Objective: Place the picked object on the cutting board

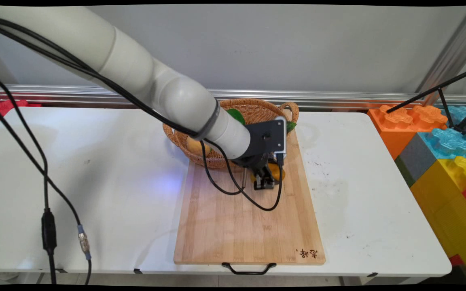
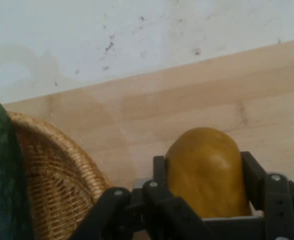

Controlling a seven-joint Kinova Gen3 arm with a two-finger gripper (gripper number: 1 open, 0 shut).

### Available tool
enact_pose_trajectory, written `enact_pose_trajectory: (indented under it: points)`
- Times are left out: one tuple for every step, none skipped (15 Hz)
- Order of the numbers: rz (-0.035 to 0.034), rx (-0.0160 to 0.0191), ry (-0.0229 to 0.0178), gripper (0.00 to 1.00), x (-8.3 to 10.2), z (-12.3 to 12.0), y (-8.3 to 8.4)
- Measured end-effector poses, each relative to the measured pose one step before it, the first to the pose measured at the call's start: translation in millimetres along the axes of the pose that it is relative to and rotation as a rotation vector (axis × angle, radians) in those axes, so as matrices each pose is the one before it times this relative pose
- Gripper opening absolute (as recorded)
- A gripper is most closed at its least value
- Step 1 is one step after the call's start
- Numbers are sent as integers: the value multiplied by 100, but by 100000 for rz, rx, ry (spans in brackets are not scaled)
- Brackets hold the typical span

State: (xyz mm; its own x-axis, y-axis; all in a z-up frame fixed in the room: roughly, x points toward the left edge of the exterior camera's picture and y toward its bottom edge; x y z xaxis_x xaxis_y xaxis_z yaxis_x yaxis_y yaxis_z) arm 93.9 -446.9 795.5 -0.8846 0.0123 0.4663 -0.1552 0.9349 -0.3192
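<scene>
My arm (image 1: pixel 144 76): thick white rounded links, grey ring at wrist, black cables (image 1: pixel 43 161) trailing. Black claw (image 1: pixel 264 182), bare screw heads on linkage.

A yellow-orange fruit (image 2: pixel 207 172) sits clamped between the black gripper (image 2: pixel 205 192) fingers over a wooden board (image 2: pixel 187 100), with a wicker basket (image 2: pixel 57 185) at left holding something green (image 2: pixel 2 175).
</scene>
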Motion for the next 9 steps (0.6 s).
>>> enact_pose_trajectory:
  points:
    - [-48,-62,-402,0,-213,456,81]
    - [-90,-87,-325,0,-162,308,82]
    - [-61,-271,-290,0,-138,282,145]
    - [-127,-310,-199,0,-98,119,141]
    - [-212,-330,-211,0,-98,57,136]
    - [-122,-333,-83,100,-39,1,116]
    - [-240,-567,41,100,-23,-50,172]
    - [-119,-299,145,100,32,-100,112]
    - [-360,-598,238,100,80,-222,190]
